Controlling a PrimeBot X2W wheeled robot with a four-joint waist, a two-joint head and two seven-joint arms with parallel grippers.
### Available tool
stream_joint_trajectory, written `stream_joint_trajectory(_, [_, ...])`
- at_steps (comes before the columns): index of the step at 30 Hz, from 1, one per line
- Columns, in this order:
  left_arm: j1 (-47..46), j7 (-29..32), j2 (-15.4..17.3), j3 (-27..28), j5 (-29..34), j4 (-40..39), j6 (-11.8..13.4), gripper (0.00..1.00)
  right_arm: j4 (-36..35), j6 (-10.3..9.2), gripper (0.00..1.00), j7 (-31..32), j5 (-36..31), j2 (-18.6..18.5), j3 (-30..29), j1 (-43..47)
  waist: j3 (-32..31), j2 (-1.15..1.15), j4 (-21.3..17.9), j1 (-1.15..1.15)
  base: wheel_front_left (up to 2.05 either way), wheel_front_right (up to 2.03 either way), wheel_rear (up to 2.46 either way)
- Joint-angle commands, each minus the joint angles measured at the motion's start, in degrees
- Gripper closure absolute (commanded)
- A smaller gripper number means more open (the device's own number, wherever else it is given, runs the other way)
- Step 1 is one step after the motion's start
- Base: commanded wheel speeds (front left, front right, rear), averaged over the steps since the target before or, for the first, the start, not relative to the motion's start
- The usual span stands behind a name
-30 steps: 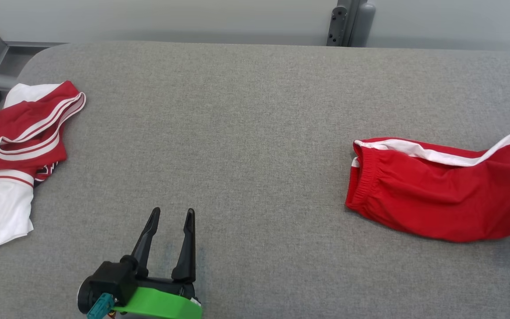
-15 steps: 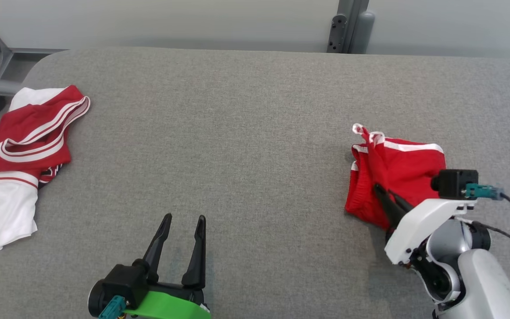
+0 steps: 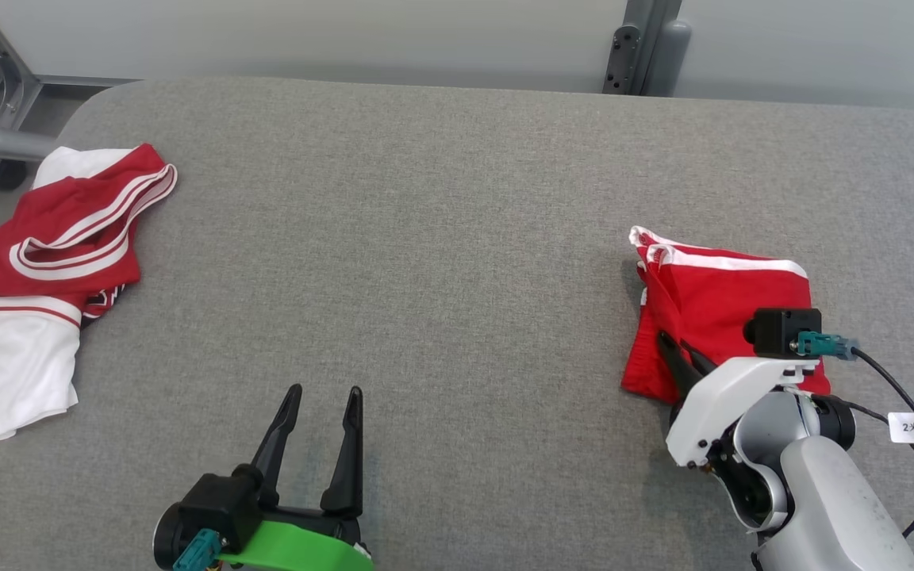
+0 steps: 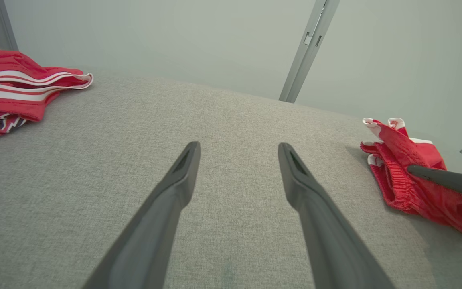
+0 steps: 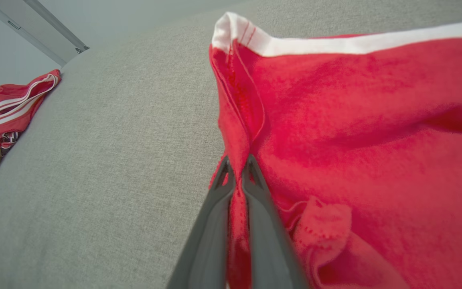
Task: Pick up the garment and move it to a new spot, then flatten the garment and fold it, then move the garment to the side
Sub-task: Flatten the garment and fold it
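Pinching a fold of the red shorts (image 3: 723, 289), your right claw (image 5: 237, 162) sits closed near the counter's (image 3: 441, 238) right edge. Left claw (image 3: 324, 390): wide, empty, front edge. Right wrist view shows the pinch; head view obscures it.

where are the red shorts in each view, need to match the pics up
head view: red shorts bunched at the right of the grey table, with the right gripper pinching their near edge.
left wrist view: far right edge, about mid-height.
right wrist view: across the right half, with a fold clamped in the gripper at bottom centre.
shared landmark: the red and white jersey, at the left in all three.
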Motion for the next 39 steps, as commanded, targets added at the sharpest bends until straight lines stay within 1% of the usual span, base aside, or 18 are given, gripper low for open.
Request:
stream_joint_trajectory(1, [-0.3,0.0,0.1,0.0,-0.3,0.1,0.2,0.0,0.7,-0.02,1.0,-0.9,-0.4,0.0,0.1,-1.1,0.0,0.0,-0.3,0.0,0.0,0.0,0.0])
stream_joint_trajectory(3, [-0.5,0.0,0.1,-0.1,-0.4,0.2,0.2,0.0,1.5,-0.02,1.0,-2.2,-0.4,0.2,0.0,-1.7,-0.1,0.0,-0.6,0.0,0.0,0.0,0.0])
stream_joint_trajectory(5, [-0.6,0.0,0.1,-0.1,-0.2,0.3,0.1,0.0,2.2,-0.02,0.0,-3.6,-0.4,0.3,0.0,-2.0,-0.2,0.0,-0.9,0.0,0.0,0.0,0.0])
stream_joint_trajectory(8, [-0.1,0.0,0.1,0.0,0.1,0.5,0.1,0.0,1.3,-0.02,0.0,-6.6,0.6,0.4,-0.1,-1.7,-0.7,0.0,-1.3,0.0,0.0,0.0,0.0])
stream_joint_trajectory(11, [1.3,0.0,0.1,0.6,0.4,0.7,0.2,0.0,-1.4,-0.02,0.0,-10.7,0.2,0.4,-0.4,0.8,-2.0,0.0,-1.9,0.0,0.0,0.0,0.0])
stream_joint_trajectory(12, [1.8,0.0,0.1,0.8,0.5,0.7,0.3,0.0,-2.6,-0.02,0.0,-12.2,-0.6,0.2,-0.7,1.6,-2.3,0.0,-2.1,0.0,0.0,0.0,0.0])
stream_joint_trajectory(14, [2.3,0.0,0.1,1.4,0.5,0.7,0.4,0.0,-5.5,-0.02,0.0,-15.9,-2.9,-1.4,-1.6,3.2,-3.0,0.0,-2.5,0.0,0.0,0.0,0.0])
stream_joint_trajectory(18, [3.4,0.0,0.1,2.4,1.0,0.4,0.5,0.0,-9.3,-0.02,0.0,-22.5,-6.8,-2.5,-6.1,8.3,-4.4,0.0,-3.4,0.0,0.0,0.0,0.0])
stream_joint_trajectory(20, [4.0,0.0,0.1,2.8,1.0,0.2,0.6,0.0,-9.8,-0.02,0.0,-24.7,-10.5,-4.4,-8.6,10.8,-4.9,0.0,-3.9,0.0,0.0,0.0,0.0])
stream_joint_trajectory(21, [4.2,0.0,0.1,3.0,1.1,0.1,0.6,0.0,-10.0,-0.02,0.0,-25.8,-12.1,-4.7,-9.6,11.8,-5.2,0.0,-4.1,0.0,0.0,0.0,0.0])
stream_joint_trajectory(23, [4.7,0.0,0.1,3.5,1.2,0.0,0.5,0.0,-10.2,-0.01,0.0,-27.7,-13.5,-4.0,-11.9,13.3,-5.7,0.0,-4.6,0.0,0.0,0.0,0.0])
stream_joint_trajectory(27, [5.8,0.0,0.1,4.4,1.2,-0.3,0.6,0.0,-9.7,-0.02,0.0,-29.3,-16.4,-4.1,-15.6,16.6,-6.5,0.0,-5.1,0.0,0.0,0.0,0.0])
stream_joint_trajectory(31, [6.5,0.0,0.1,5.2,1.4,-0.3,0.5,0.0,-10.5,-0.02,0.0,-29.4,-17.4,-3.0,-18.5,18.8,-7.2,0.0,-5.1,0.0,0.0,0.0,0.0])
stream_joint_trajectory(36, [7.0,0.0,0.1,5.6,1.4,-0.3,0.6,0.0,-10.1,-0.02,0.0,-29.4,-17.8,-2.3,-19.3,20.2,-7.6,0.0,-4.4,0.0,0.0,0.0,0.0])
stream_joint_trajectory(39, [7.1,0.0,0.1,5.8,1.5,-0.4,0.4,0.0,-10.2,-0.02,0.0,-29.5,-18.0,-2.0,-18.9,19.8,-7.5,0.0,-3.8,0.0,0.0,0.0,0.0])
